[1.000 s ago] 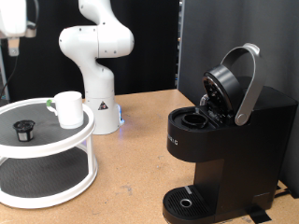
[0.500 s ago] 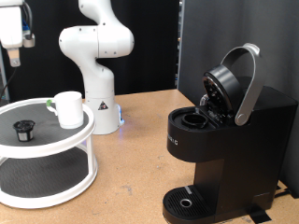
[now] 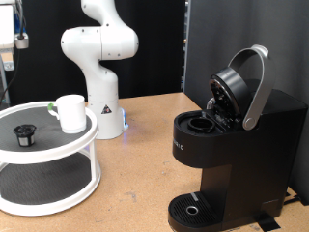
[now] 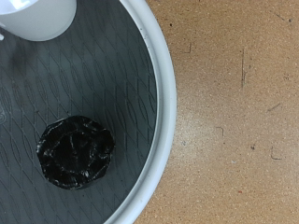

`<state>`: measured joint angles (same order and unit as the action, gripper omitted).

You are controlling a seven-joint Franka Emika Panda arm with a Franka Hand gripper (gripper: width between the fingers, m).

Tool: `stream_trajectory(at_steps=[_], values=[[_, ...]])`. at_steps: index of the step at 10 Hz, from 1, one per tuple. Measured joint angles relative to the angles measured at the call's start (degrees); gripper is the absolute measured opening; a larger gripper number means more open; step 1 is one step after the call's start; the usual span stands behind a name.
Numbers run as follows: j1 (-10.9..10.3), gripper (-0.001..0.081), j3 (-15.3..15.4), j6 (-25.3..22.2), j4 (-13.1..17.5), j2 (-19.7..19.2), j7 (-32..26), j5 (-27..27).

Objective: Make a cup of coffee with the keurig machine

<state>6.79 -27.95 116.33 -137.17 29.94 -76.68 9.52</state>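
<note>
Two big things share the wooden table [image 3: 145, 155]: the keurig machine [image 3: 237, 155] at the exterior view's right, and a white two-tier stand [image 3: 48, 159] at the left. The machine's lid [image 3: 237, 87] is tipped up and back on its grey handle, which leaves the pod chamber [image 3: 203, 124] open from above; I judge it was left so to take a pod. Its round drip tray [image 3: 193, 208] at the base carries nothing, so no cup is in place for brewing yet.

The stand's upper shelf holds the two smaller things within reach of the arm. The cup [image 3: 70, 112] stands upright at the shelf's far right, near the white robot base [image 3: 97, 68]. The small dark coffee pod [image 3: 24, 134] sits apart from it, nearer the shelf's middle.

The gripper shows only as a sliver at the exterior view's top left edge, high above the stand; its fingers are out of sight, so I cannot tell whether it is spread or closed. The wrist view looks straight down on the pod [image 4: 75, 152] and the shelf rim [image 4: 166, 103], with the cup's edge [image 4: 37, 17] in a corner, and nothing appears between the fingers.
</note>
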Motion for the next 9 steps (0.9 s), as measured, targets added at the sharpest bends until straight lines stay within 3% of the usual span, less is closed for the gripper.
stream_trajectory(at_steps=[4, 9], values=[[0.32, 0.0806, 0.74, 2.15, -1.06, 0.07, 10.76, -1.99], [0.47, 0.0806, 0.86, 1.00, -2.63, 0.04, 11.00, 1.18]])
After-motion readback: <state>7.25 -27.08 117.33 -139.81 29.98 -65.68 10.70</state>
